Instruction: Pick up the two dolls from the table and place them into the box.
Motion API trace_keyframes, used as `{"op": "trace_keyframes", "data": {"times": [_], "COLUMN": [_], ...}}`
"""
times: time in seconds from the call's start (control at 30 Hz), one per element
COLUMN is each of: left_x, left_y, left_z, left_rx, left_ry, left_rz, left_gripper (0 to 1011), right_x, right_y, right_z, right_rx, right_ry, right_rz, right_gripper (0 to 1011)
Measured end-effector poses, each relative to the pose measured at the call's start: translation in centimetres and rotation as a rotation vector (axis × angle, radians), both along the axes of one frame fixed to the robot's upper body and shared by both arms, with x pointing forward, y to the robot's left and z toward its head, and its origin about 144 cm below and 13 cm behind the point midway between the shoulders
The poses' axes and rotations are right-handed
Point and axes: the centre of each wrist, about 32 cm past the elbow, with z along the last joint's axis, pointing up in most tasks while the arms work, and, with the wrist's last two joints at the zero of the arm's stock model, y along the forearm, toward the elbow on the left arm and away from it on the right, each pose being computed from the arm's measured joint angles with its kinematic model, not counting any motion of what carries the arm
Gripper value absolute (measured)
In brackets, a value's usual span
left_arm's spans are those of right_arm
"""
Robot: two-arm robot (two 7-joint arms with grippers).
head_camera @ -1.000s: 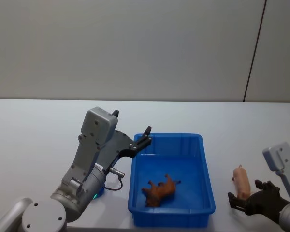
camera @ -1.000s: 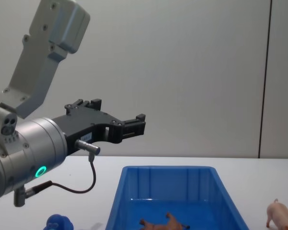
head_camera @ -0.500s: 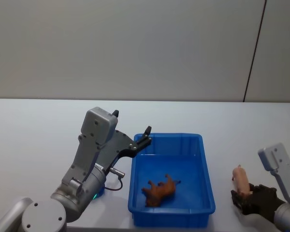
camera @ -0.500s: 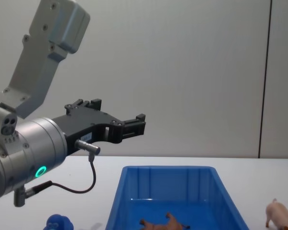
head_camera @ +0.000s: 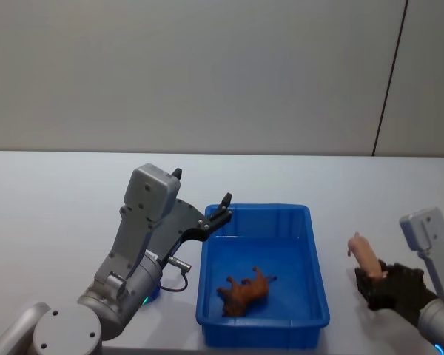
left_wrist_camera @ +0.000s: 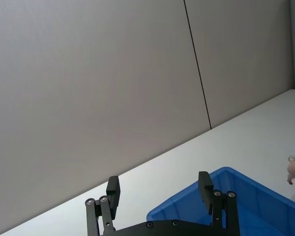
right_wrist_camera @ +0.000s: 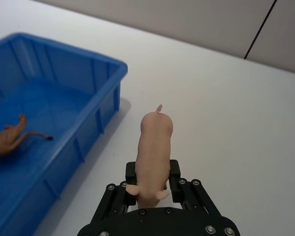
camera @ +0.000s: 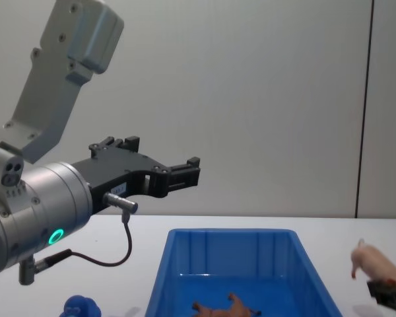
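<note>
**Desk:** So, reading across from the left, what did the frame hold?

**Photographer:** First the left gripper [left_wrist_camera: 158, 184], raised by the box's far-left corner, its fingers spread wide and holding nothing. Below it, by that arm's base, a rounded blue doll [camera: 79, 308] sat on the white table [head_camera: 59, 200]. Next came the blue box [head_camera: 260, 222], with the brown doll [head_camera: 244, 290] lying on its side on the glossy floor.

**Desk:** And on the right?

**Photographer:** That was where the change came. A second earlier the pink pig [head_camera: 364, 254] had been on the table with the right gripper [right_wrist_camera: 152, 172] just short of it. By this moment the fingers had pinched the pig's body, and it had been lifted off the surface, rump tilted up. It was held just right of the box, outside its wall.

**Desk:** What did that mean for the job?

**Photographer:** By my reading, one doll was already delivered and the second was in hand. What looked to remain was carrying the pig leftward over the box's right rim and letting go above the floor. The grip sat toward one end of the pig, so a slip in transit seemed the main risk.
</note>
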Motion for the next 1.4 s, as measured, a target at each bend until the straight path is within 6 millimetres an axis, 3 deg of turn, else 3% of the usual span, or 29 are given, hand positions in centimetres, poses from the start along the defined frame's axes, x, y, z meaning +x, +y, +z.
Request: {"op": "trace_keyframes", "data": {"times": [0.47,0.9,1.13,1.23,1.4], "left_x": [0.0,0.0,0.0,0.0,0.0], "left_y": [0.0,0.0,0.0,0.0,0.0], "left_z": [0.0,0.0,0.0,0.0,0.0], "left_rx": [0.000,0.000,0.000,0.000,0.000], "left_ry": [0.000,0.000,0.000,0.000,0.000], "left_rz": [0.000,0.000,0.000,0.000,0.000], "left_gripper": [1001,1001,1001,1001,1001], "right_x": [-0.3,0.6,1.0,1.1,1.3], "right_y": [1.3,5.0,6.4,6.9,7.0], "right_z": [2.9,5.6,5.9,5.9,6.0], "right_rx": [0.070,0.114,0.109,0.106,0.105], "right_ry": [-0.154,-0.114,-0.086,-0.082,-0.090], "right_rz": [0.081,0.223,0.256,0.266,0.267], "right_gripper": [362,381,576,715,825]}}
